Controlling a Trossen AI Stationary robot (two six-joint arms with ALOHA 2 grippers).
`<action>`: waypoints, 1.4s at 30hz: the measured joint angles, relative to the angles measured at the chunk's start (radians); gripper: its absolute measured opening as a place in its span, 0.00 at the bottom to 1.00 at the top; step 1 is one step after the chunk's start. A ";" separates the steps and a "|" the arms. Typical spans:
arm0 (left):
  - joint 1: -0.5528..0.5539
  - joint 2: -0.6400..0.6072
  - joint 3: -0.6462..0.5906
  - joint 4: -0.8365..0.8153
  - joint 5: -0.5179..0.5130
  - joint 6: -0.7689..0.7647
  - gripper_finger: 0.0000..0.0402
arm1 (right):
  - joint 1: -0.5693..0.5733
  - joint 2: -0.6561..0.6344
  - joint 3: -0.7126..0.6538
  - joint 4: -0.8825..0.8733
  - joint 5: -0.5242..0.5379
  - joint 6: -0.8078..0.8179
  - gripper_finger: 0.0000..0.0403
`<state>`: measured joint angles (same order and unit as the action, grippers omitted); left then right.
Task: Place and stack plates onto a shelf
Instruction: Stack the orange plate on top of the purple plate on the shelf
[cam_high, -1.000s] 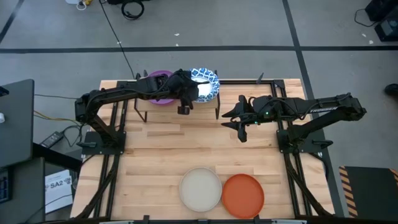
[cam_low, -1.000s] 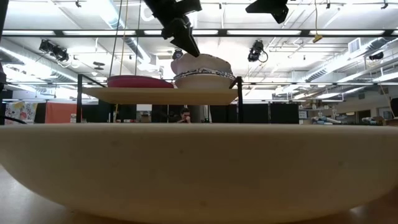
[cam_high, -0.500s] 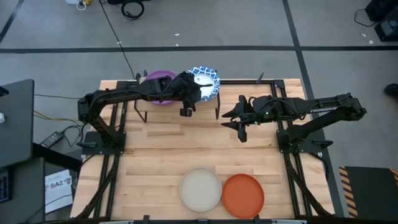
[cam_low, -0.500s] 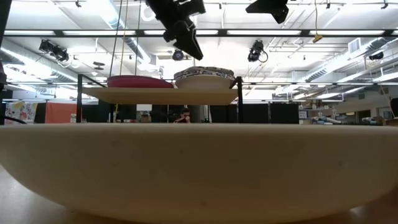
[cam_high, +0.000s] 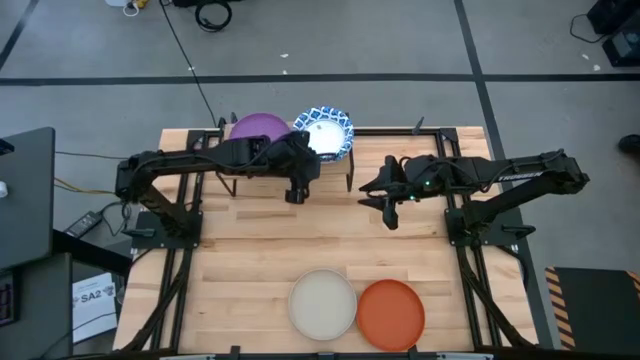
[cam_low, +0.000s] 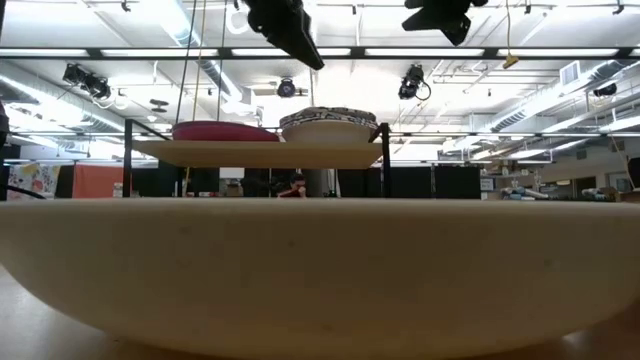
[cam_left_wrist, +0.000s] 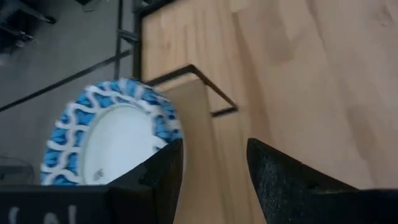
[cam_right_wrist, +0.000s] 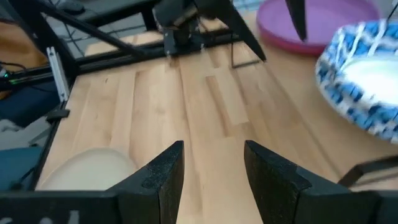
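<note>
On the shelf (cam_high: 285, 160) at the table's far edge a purple plate (cam_high: 255, 127) lies on the left and a stack topped by a blue-rimmed white plate (cam_high: 325, 133) on the right. The low view shows both resting flat on the shelf top (cam_low: 260, 150). A beige plate (cam_high: 322, 303) and an orange plate (cam_high: 390, 313) lie at the near edge. My left gripper (cam_high: 294, 192) hovers open just in front of the shelf, near the stack (cam_left_wrist: 109, 140). My right gripper (cam_high: 378, 198) waits open to the shelf's right.
The beige plate (cam_low: 320, 270) fills the low view's foreground. Bare wood lies between the shelf and the two near plates. Black frame rails (cam_high: 455, 215) run along both table sides. A monitor stands off the table's left.
My left gripper has drawn back from the blue-rimmed stack toward the near edge and risen. The top plate, tilted on the stack a second ago, now lies flat. The purple plate shows more now, though the arm still covers its lower part.
</note>
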<state>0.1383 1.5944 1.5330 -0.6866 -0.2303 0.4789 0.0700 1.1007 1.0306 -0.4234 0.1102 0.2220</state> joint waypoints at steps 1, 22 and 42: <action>-0.009 0.000 0.000 -0.015 0.000 -0.010 0.46 | 0.000 0.000 0.000 -0.011 -0.010 0.011 0.43; -0.140 0.000 0.000 -0.071 0.131 -0.162 0.46 | 0.223 0.165 0.000 -0.083 -0.136 0.100 0.43; -0.142 0.001 -0.001 -0.070 0.131 -0.162 0.46 | 0.363 0.444 0.000 -0.133 -0.226 0.098 0.43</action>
<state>-0.0036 1.5951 1.5322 -0.7567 -0.0994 0.3164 0.4334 1.5444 1.0302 -0.5568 -0.1154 0.3202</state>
